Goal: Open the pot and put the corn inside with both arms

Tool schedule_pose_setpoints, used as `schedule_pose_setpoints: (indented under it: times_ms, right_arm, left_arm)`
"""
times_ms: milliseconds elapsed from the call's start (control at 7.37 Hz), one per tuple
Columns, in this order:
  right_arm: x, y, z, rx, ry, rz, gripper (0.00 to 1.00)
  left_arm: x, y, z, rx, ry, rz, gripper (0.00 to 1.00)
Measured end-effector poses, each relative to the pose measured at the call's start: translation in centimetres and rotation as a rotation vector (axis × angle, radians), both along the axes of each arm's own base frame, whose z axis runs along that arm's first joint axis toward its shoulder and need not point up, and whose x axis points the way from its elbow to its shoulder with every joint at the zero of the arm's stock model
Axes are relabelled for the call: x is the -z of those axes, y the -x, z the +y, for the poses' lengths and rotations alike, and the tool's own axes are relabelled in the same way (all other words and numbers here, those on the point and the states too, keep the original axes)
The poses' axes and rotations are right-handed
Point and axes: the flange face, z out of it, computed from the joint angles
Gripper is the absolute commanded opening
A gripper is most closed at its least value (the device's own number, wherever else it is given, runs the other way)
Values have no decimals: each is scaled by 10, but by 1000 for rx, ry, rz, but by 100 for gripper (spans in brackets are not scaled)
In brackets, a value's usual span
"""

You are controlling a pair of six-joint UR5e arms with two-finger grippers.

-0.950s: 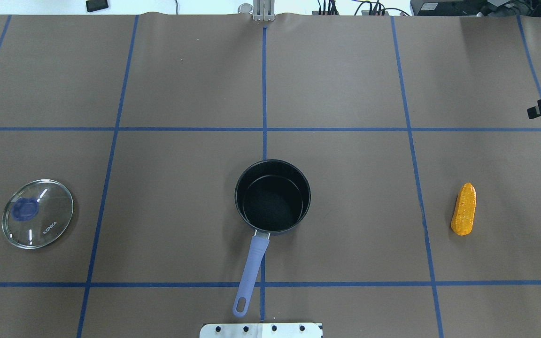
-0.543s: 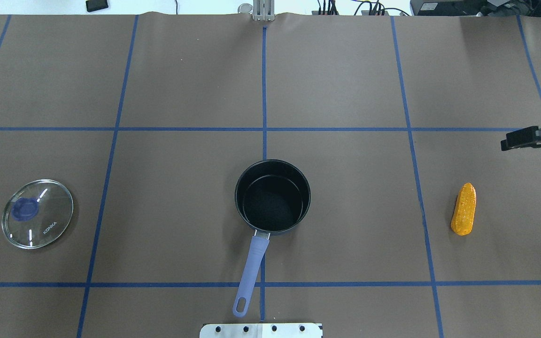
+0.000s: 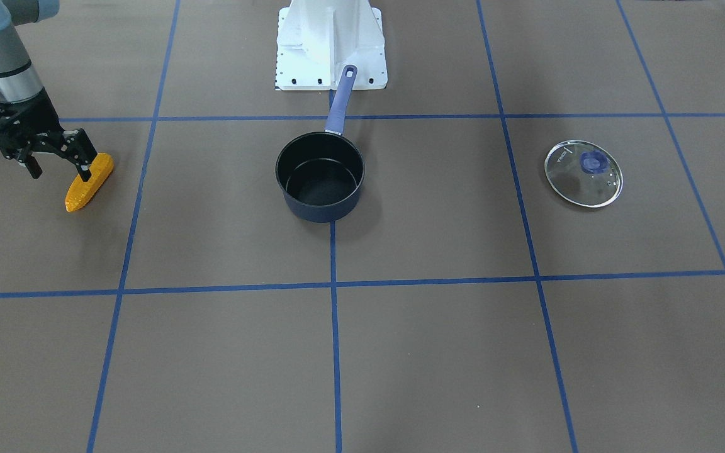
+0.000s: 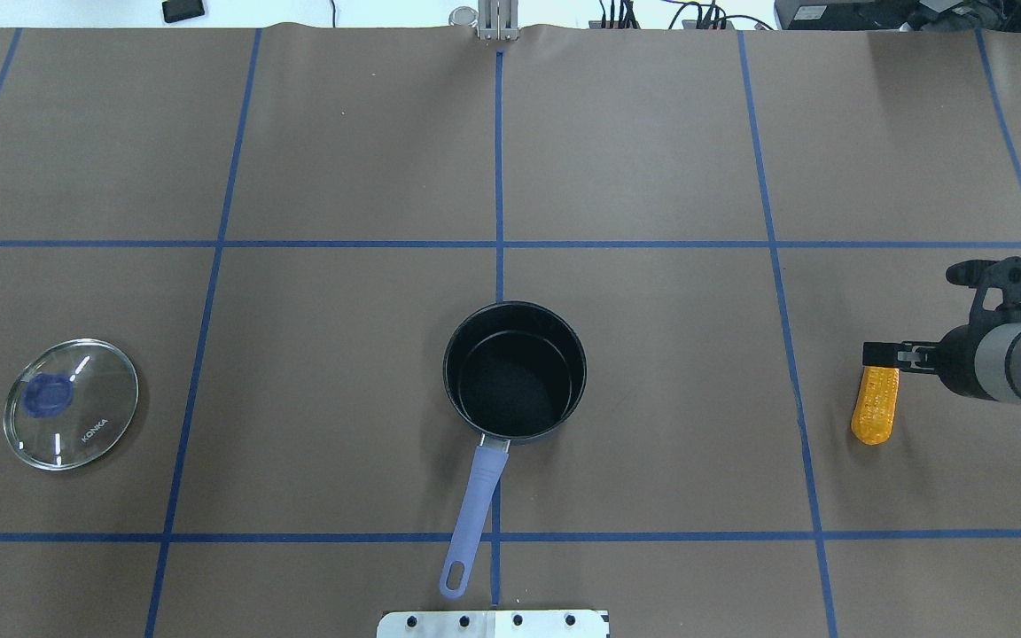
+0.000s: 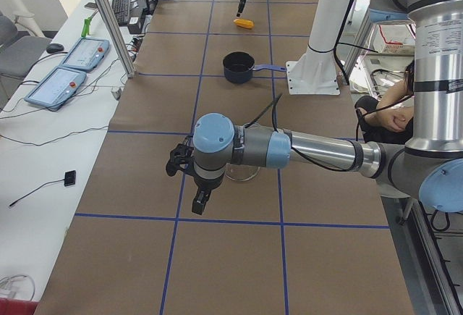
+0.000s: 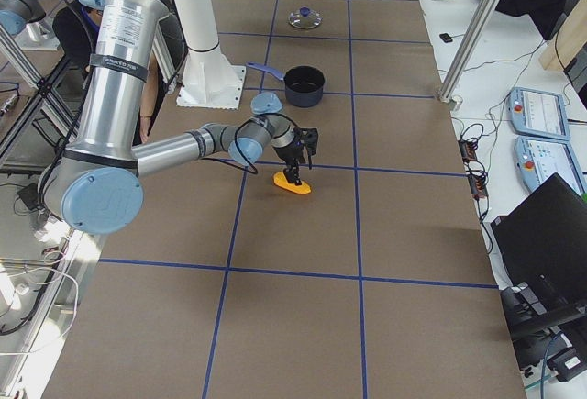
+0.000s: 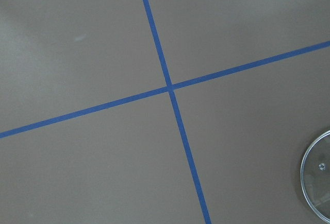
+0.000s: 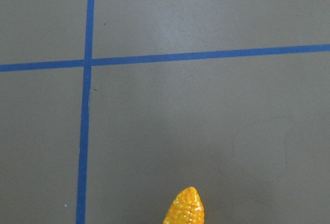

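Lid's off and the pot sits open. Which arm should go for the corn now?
Right. Its open tool hangs right beside the corn, low over the table. The left tool is by the lid, on the far side of the pot from the corn.

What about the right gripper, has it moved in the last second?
Yes. In the overhead view the right gripper crossed the tape line toward the robot and now sits at the far end of the corn.
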Motion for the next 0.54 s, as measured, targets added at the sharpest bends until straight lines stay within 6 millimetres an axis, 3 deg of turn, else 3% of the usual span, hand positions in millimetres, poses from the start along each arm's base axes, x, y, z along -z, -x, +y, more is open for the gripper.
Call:
schedule_pose_setpoints:
  times_ms: [271,407,543]
  right_arm:
    - [-28,26,9,-16,-26,15,58]
    - [-34,31,11,-13,-28,22,23]
    - [-38,34,13,-9,-28,27,0]
  left_arm:
    - [0,0,2,1,-1,0,98]
    - [0,0,2,0,-1,0,98]
    - [0,0,2,0,-1,0,98]
